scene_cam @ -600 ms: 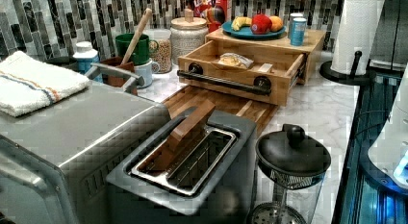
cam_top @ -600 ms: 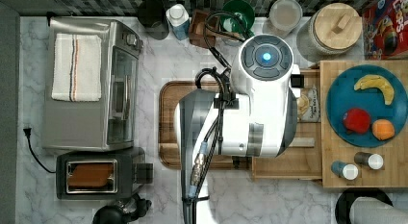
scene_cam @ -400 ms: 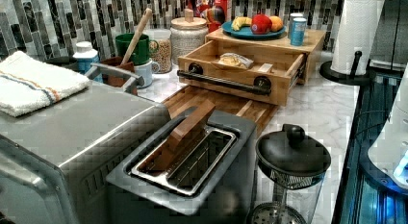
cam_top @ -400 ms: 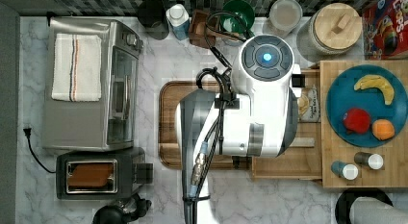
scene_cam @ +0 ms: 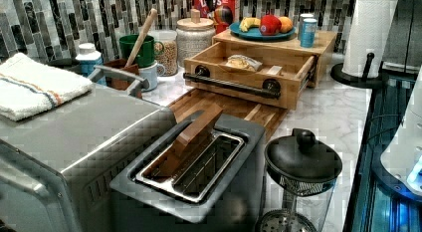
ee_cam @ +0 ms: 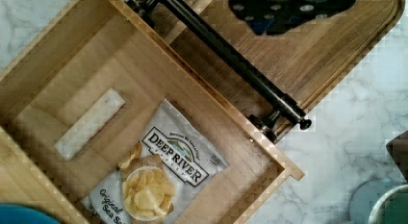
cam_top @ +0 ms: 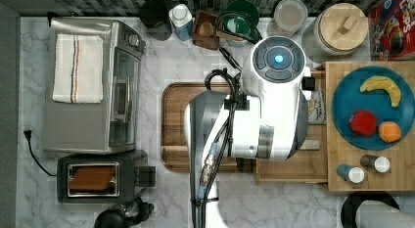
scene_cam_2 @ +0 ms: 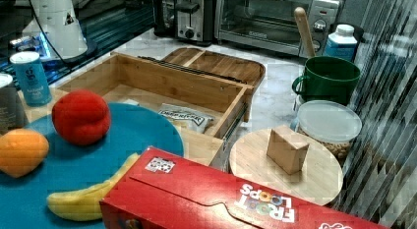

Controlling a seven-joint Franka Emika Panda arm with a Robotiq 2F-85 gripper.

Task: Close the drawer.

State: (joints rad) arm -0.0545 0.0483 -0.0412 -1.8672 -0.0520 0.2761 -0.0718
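The drawer (scene_cam: 249, 67) stands pulled out from under the light-wood top (scene_cam: 278, 42) that carries the blue plate (scene_cam: 254, 34), its front wall reaching over the edge of the darker brown wooden board (scene_cam: 234, 107) on the marble counter (scene_cam: 323, 112). A black bar handle (ee_cam: 231, 56) runs along the drawer's front, held by two black knobs. Inside the drawer a bag of chips (ee_cam: 159, 180) lies flat on the pale bottom near one side wall, with a small pale strip (ee_cam: 89, 123) lying apart from it. In the top view the white robot arm (cam_top: 274, 105) hangs above the drawer and hides most of it; the gripper itself is covered there, so whether its pincer is apart or together cannot be told. On the plate sit a banana (cam_top: 381, 87), a red fruit (cam_top: 363, 123) and an orange one (cam_top: 390, 131). At the left view's near side stand a toaster (scene_cam: 199, 167) and a toaster oven (scene_cam: 74, 142) with a folded towel (scene_cam: 35, 85) on top.
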